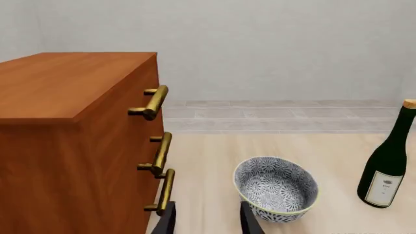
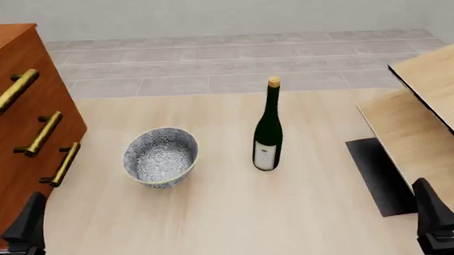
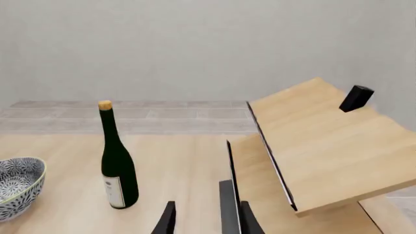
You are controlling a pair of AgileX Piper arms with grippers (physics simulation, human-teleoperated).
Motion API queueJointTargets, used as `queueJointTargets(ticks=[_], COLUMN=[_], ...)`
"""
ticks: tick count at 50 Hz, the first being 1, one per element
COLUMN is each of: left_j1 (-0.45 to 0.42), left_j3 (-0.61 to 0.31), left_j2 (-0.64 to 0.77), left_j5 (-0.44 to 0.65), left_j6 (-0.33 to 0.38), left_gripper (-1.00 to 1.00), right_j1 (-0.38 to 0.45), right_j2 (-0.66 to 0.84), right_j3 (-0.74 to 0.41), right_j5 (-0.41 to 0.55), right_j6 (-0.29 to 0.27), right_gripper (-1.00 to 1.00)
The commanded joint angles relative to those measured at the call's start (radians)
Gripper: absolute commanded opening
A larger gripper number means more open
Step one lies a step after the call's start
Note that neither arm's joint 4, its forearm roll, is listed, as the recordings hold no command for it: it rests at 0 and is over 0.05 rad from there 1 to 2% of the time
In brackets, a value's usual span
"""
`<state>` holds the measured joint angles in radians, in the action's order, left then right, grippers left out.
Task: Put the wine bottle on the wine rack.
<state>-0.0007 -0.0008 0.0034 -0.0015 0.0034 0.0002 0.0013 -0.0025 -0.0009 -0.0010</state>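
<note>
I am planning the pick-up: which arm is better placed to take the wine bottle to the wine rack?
Probably the right. The wine bottle stands upright mid-table, the wine rack is on the right gripper's side, and the bowl lies between the bottle and the left gripper.

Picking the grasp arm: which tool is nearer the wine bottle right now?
Right, though the margin is modest. The right tool sits low at the table's near right corner by the wine rack. The left tool is at the near left, beyond the bowl from the wine bottle.
</note>
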Motion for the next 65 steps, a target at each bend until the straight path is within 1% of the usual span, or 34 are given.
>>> queueJointTargets(ticks=[1, 8, 17, 21, 28, 32, 36, 40, 45, 47, 48, 54, 56, 58, 60, 65], left_j1=[0.001, 0.000, 0.004, 0.002, -0.004, -0.003, -0.005, -0.008, -0.015, -0.015, -0.017, -0.016, -0.017, -0.012, -0.013, -0.013], left_j3=[-0.003, -0.001, -0.001, -0.001, 0.000, 0.000, 0.000, 0.000, 0.000, 0.000, 0.000, 0.000, 0.001, 0.001, 0.001, 0.001], left_j2=[0.010, 0.009, 0.002, 0.003, 0.001, -0.001, -0.002, -0.002, -0.002, -0.002, -0.002, -0.002, -0.002, -0.002, -0.002, 0.000], left_j5=[-0.008, -0.007, -0.001, -0.002, -0.001, 0.001, 0.004, 0.006, 0.012, 0.010, 0.009, 0.013, 0.016, 0.019, 0.023, 0.026], left_j6=[0.004, 0.009, 0.018, 0.020, 0.030, 0.030, 0.028, 0.028, 0.025, 0.023, 0.025, 0.021, 0.025, 0.018, 0.016, 0.018], left_gripper=[1.00, 1.00, 1.00, 1.00, 1.00, 1.00, 1.00, 1.00, 1.00, 1.00, 1.00, 1.00, 1.00, 1.00, 1.00, 1.00], right_j1=[0.001, 0.002, 0.007, 0.023, 0.049, 0.064, 0.083, 0.101, 0.130, 0.132, 0.142, 0.154, 0.158, 0.178, 0.181, 0.204], right_j2=[0.002, 0.000, 0.005, 0.006, 0.084, 0.120, 0.206, 0.278, 0.415, 0.433, 0.475, 0.540, 0.584, 0.579, 0.584, 0.608], right_j3=[-0.014, -0.022, -0.037, -0.047, -0.046, -0.052, -0.048, -0.057, -0.058, -0.060, -0.065, -0.087, -0.103, -0.121, -0.141, -0.181], right_j5=[-0.002, -0.002, 0.010, 0.018, -0.057, -0.095, -0.176, -0.236, -0.344, -0.360, -0.386, -0.414, -0.418, -0.400, -0.383, -0.358], right_j6=[-0.009, -0.009, -0.023, -0.028, -0.048, -0.049, -0.054, -0.052, -0.064, -0.067, -0.069, -0.073, -0.072, -0.066, -0.062, -0.069], right_gripper=[1.00, 1.00, 1.00, 1.00, 1.00, 1.00, 1.00, 1.00, 1.00, 1.00, 1.00, 1.00, 1.00, 1.00, 1.00, 1.00])
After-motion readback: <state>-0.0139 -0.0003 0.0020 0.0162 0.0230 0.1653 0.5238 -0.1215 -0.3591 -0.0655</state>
